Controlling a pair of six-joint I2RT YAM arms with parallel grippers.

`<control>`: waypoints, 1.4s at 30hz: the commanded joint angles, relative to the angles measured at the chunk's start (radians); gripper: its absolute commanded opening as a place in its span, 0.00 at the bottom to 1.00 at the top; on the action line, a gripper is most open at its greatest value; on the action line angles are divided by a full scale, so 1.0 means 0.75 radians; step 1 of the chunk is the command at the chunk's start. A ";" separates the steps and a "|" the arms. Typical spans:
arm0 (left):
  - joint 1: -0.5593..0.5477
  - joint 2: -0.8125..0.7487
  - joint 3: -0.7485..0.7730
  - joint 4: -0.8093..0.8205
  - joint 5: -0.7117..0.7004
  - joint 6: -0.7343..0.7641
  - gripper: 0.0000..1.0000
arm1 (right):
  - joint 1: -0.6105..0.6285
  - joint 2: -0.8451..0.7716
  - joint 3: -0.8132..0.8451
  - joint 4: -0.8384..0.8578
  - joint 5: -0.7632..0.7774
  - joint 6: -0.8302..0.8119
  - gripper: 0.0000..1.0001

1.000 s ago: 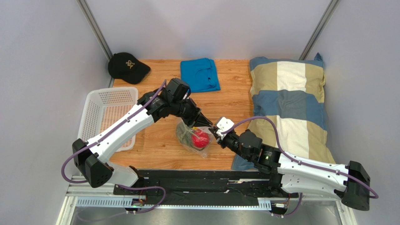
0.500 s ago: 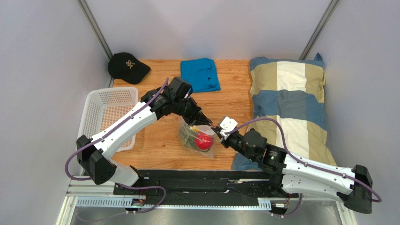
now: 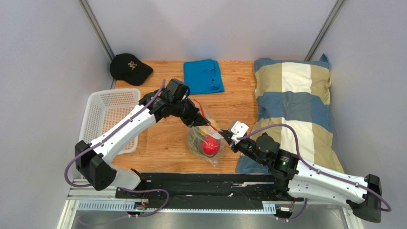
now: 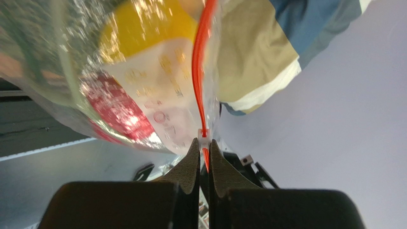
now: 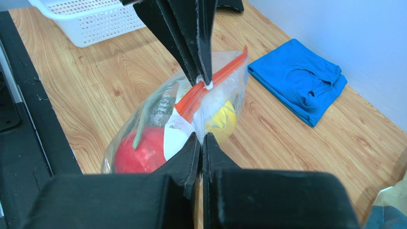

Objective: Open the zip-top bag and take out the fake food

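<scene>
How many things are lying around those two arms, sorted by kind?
Toy food: 3 (red fruit, yellow fruit, leafy ball)
Cloth things: 3 (cap, blue cloth, pillow)
Containers: 2 (bag, basket)
Total: 8

The top camera looks down from above and behind the arm bases, from far, on the wooden bench (image 3: 162,143). The left wrist camera looks along the left arm's black fingers (image 4: 186,169), very near, toward the striped blue and beige pillow (image 4: 243,57). The right wrist camera looks over the right arm's black fingers (image 5: 184,162) toward the white plastic basket (image 5: 86,26) and the folded blue cloth (image 5: 298,76). All three share the crinkly clear plastic bag with orange-red zip strip (image 3: 198,139).
</scene>
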 commanded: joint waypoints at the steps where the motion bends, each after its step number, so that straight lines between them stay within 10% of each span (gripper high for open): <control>1: 0.091 -0.046 -0.070 0.020 -0.116 0.057 0.00 | -0.001 -0.078 0.001 0.067 0.023 0.035 0.00; 21: 0.431 0.038 0.167 -0.026 -0.491 0.632 0.00 | -0.065 -0.148 -0.071 -0.056 0.111 0.101 0.00; 28: 0.445 0.108 0.282 0.076 -0.363 0.757 0.00 | -0.104 -0.097 -0.014 -0.135 0.072 0.154 0.00; 30: 0.437 0.130 0.290 0.109 -0.279 0.769 0.00 | -0.102 -0.075 0.027 -0.204 0.091 0.211 0.24; 33: 0.401 0.157 0.280 0.142 -0.207 0.789 0.00 | -0.102 -0.074 0.097 -0.370 0.064 0.293 0.33; 38: 0.335 0.143 0.233 0.089 -0.188 0.800 0.00 | -0.104 -0.105 0.060 -0.426 0.017 0.350 0.09; 42: 0.229 0.090 0.190 0.024 -0.119 0.804 0.35 | -0.104 -0.091 0.044 -0.385 0.040 0.371 0.00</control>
